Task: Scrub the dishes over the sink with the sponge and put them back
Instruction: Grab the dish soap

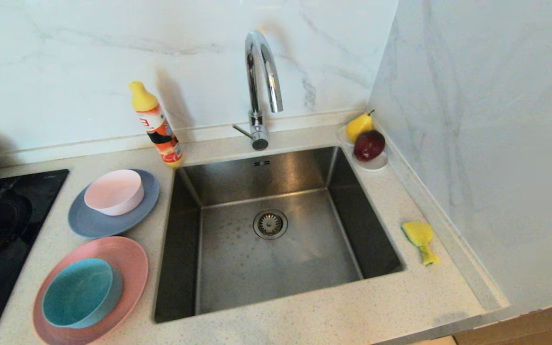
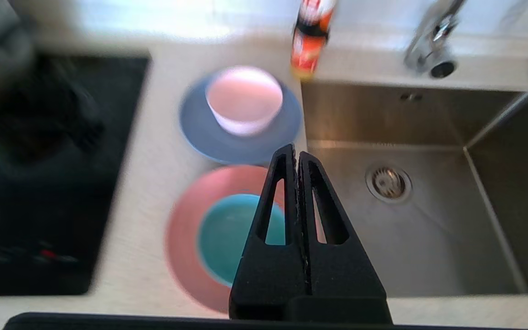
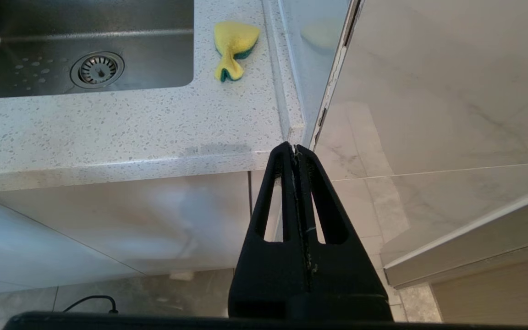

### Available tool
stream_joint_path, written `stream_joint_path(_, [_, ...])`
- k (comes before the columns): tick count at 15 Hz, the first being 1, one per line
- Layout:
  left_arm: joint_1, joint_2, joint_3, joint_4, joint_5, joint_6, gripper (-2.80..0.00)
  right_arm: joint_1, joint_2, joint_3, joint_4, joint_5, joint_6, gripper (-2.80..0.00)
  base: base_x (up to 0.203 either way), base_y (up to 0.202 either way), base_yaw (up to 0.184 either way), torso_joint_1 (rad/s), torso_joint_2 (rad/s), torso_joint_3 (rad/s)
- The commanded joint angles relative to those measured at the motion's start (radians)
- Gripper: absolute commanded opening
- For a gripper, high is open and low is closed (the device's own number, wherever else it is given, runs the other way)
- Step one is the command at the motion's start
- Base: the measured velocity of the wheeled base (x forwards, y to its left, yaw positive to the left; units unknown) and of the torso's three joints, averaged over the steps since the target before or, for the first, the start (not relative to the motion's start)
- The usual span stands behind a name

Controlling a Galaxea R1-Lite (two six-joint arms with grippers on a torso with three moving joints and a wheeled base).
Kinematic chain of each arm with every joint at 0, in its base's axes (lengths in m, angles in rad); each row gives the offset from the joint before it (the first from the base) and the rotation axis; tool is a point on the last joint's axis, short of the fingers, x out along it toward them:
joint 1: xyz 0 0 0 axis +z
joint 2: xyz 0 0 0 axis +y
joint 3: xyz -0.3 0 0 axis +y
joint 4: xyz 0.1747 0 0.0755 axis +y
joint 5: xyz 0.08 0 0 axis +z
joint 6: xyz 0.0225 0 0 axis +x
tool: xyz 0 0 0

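Left of the steel sink (image 1: 276, 268) a teal bowl (image 1: 82, 292) sits in a large pink plate (image 1: 132, 261), and behind them a pale pink bowl (image 1: 113, 191) sits on a grey-blue plate (image 1: 89, 223). The yellow sponge (image 1: 420, 239) with its green face lies on the counter right of the sink, also in the right wrist view (image 3: 234, 46). My left gripper (image 2: 295, 149) is shut and empty, held up in front of the counter. My right gripper (image 3: 293, 147) is shut and empty, low in front of the counter's edge. Neither gripper shows in the head view.
A gooseneck tap (image 1: 259, 86) stands behind the sink, and a yellow-capped detergent bottle (image 1: 157, 125) leans at its back left corner. A white saucer (image 1: 376, 163) with a pear and a red apple sits at the back right. A black hob (image 1: 3, 230) lies far left. A marble wall (image 1: 487, 143) closes the right side.
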Motion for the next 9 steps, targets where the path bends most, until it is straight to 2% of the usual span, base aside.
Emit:
stream_joint_path(1, [0.007,0.332,-0.085,-0.014,0.001,-0.053,-2.8,0.001,-0.001,0.0,0.0,0.0,0.0,-2.8,0.0,0.0,0.0,0.0,0.0,0.0])
stream_joint_path(4, [0.011,0.616,-0.143,-0.149,0.002,-0.08,-2.8,0.001,-0.002,0.0,0.0,0.0,0.0,-2.8,0.0,0.0,0.0,0.0,0.0,0.0])
stream_joint_path(7, [0.011,0.834,-0.189,-0.309,0.002,-0.067,-2.8,0.001,-0.001,0.0,0.0,0.0,0.0,-2.8,0.0,0.0,0.0,0.0,0.0,0.0])
stream_joint_path(9, [-0.001,0.939,-0.222,-0.348,0.0,-0.068,-2.8,0.001,-0.002,0.0,0.0,0.0,0.0,-2.8,0.0,0.0,0.0,0.0,0.0,0.0])
